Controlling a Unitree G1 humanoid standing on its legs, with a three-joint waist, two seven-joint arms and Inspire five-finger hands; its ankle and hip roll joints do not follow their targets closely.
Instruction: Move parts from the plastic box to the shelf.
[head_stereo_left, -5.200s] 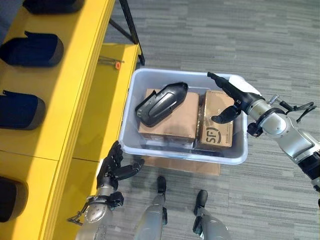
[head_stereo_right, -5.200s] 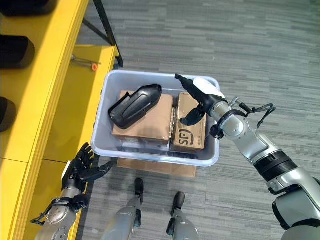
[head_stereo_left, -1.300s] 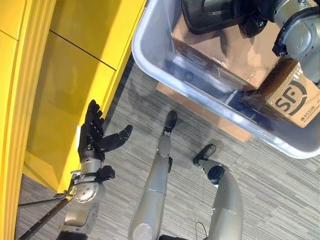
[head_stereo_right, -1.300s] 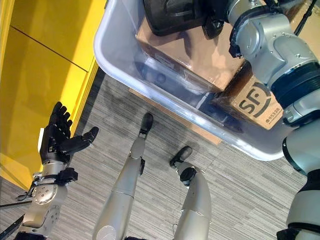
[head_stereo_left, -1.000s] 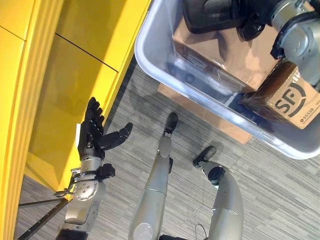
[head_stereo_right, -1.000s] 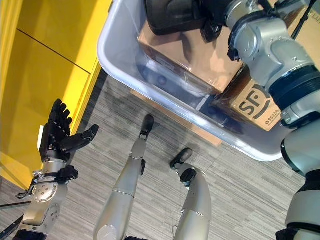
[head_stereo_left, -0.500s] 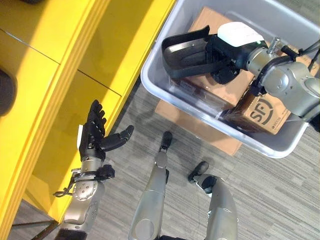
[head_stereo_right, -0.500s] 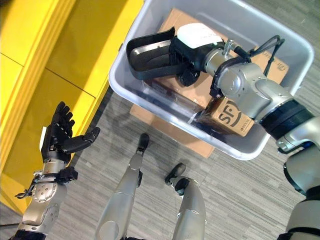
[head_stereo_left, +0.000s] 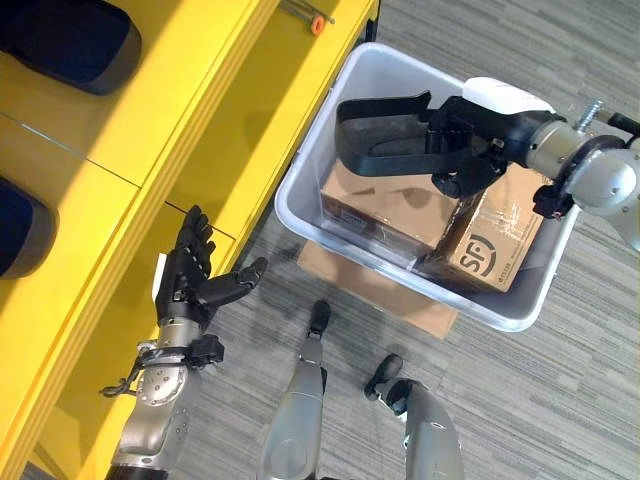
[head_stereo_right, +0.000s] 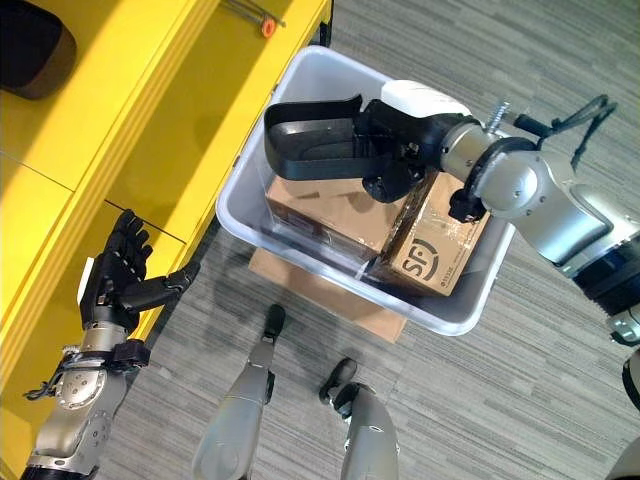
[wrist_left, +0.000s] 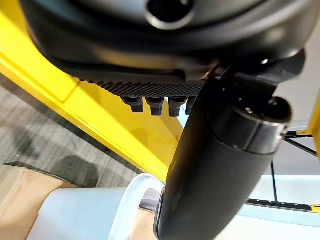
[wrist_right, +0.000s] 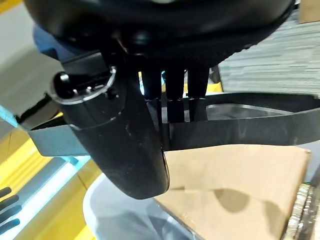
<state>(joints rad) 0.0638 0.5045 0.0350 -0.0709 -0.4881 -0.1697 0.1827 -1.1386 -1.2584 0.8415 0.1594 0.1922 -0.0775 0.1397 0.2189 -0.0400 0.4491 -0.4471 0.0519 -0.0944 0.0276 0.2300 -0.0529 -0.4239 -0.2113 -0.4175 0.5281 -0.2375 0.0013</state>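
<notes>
Part (head_stereo_left: 385, 135) lengthwise toward shelf (head_stereo_left: 150, 130)

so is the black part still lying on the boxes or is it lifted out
Lifted. The right hand grips the black part and holds it above the cardboard boxes, over the plastic box.

- Bright, even overhead light; strong sheen on the yellow shelf (head_stereo_left: 170, 120).
- Soft shadows under the plastic box (head_stereo_left: 318, 160) and beneath the black part (head_stereo_left: 385, 145) on the cardboard boxes (head_stereo_left: 385, 205).
- White glare on tape of the right-hand carton (head_stereo_right: 440, 245).
- Blurred, dark right hand (wrist_right: 125, 135) and left hand (wrist_left: 220, 165) close up in wrist views.
</notes>
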